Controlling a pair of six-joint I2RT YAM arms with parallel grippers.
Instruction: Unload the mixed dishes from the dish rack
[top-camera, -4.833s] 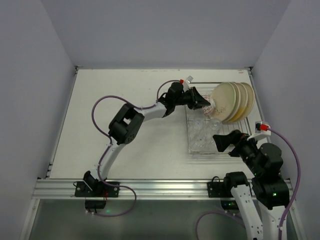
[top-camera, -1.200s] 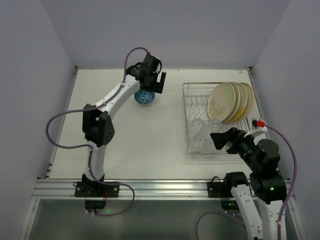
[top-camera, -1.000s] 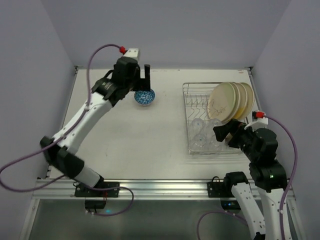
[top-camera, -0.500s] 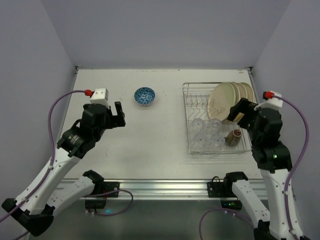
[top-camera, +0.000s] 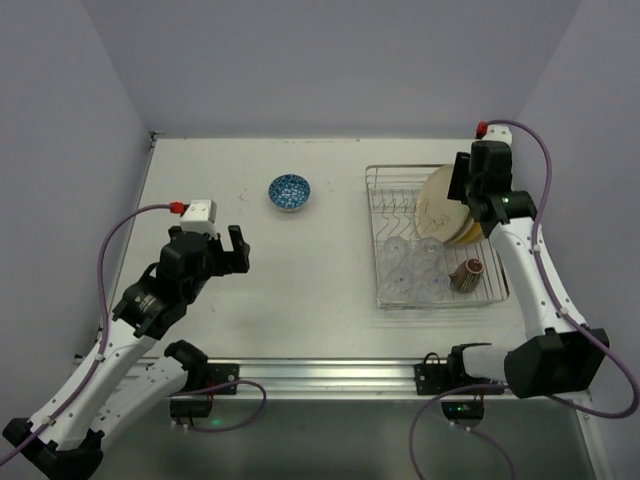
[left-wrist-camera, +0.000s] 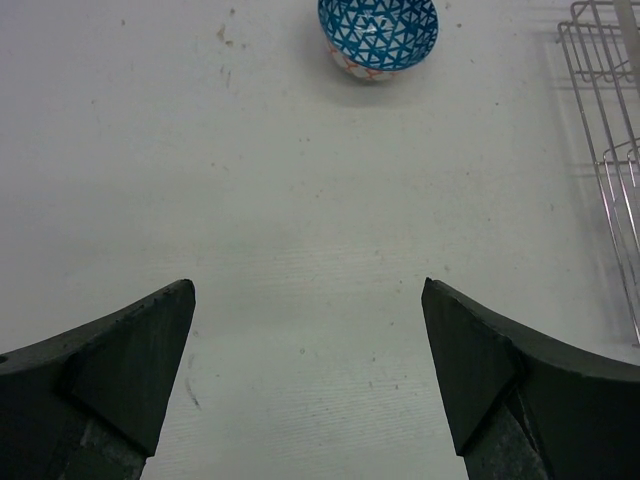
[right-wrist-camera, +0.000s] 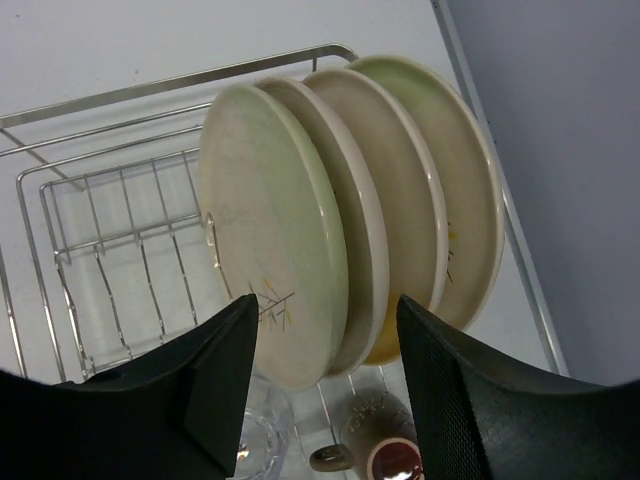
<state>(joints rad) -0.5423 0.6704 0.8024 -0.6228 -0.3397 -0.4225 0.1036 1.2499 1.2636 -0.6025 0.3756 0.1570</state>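
Note:
The silver wire dish rack (top-camera: 381, 298) stands at the right of the table. In it, several cream plates (top-camera: 446, 208) stand upright at the far end, several clear glasses (top-camera: 410, 266) sit at the near left, and a dark cup (top-camera: 468, 272) lies at the near right. My right gripper (top-camera: 461, 184) hangs open over the plates (right-wrist-camera: 290, 230), its jaws straddling the front rims (right-wrist-camera: 328, 305) without a grip. Below them I see the cup (right-wrist-camera: 388, 458) and a glass (right-wrist-camera: 255, 440). The blue-patterned bowl (top-camera: 289, 191) sits on the table. My left gripper (top-camera: 232, 250) is open and empty, well short of the bowl (left-wrist-camera: 378, 35).
Grey walls close in the table on the left, the far side and the right, and the rack stands close to the right wall. A metal rail (top-camera: 320, 375) with the arm bases runs along the near edge. The rack's left edge (left-wrist-camera: 600, 100) shows in the left wrist view.
My left arm let go of the bowl on the table and pulled back to the near left. My right arm swung from the rack's near end up over the plates.

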